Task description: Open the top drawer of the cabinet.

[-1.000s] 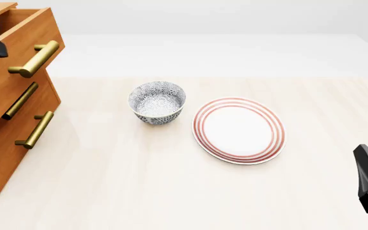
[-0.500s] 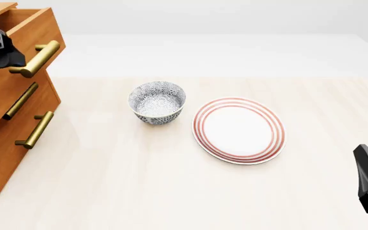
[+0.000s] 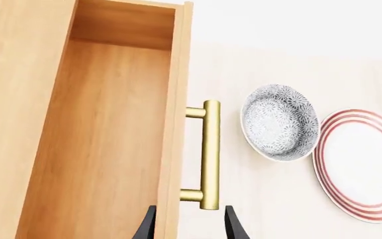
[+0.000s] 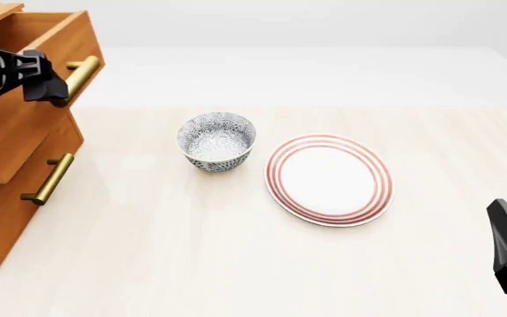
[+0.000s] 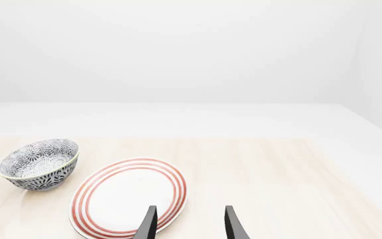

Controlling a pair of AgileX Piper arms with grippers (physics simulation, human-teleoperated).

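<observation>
The cabinet (image 4: pixel 11 198) stands at the table's left edge, well apart from the bowl (image 4: pixel 216 140) and plate (image 4: pixel 329 179) to its right. The top drawer (image 4: pixel 33 79) already projects out of the cabinet, overhanging the drawers below, and the left wrist view shows its bare wooden interior; judged from this, the task is in its pulling step and well advanced. The next move likely calls for a straight pull along the drawer's travel, away from the cabinet, without twisting the bar. The brass handle (image 3: pixel 210 155) of the top drawer stands off the drawer front on two posts. The left gripper (image 3: pixel 189 226) is at the handle's near end; in the left wrist view its two fingertips stand apart, one over the drawer front and one beyond the bar, but whether they press the bar cannot be told. The right gripper (image 5: pixel 189 224) is far from the cabinet, beyond the plate, with fingers spread and nothing between them.
</observation>
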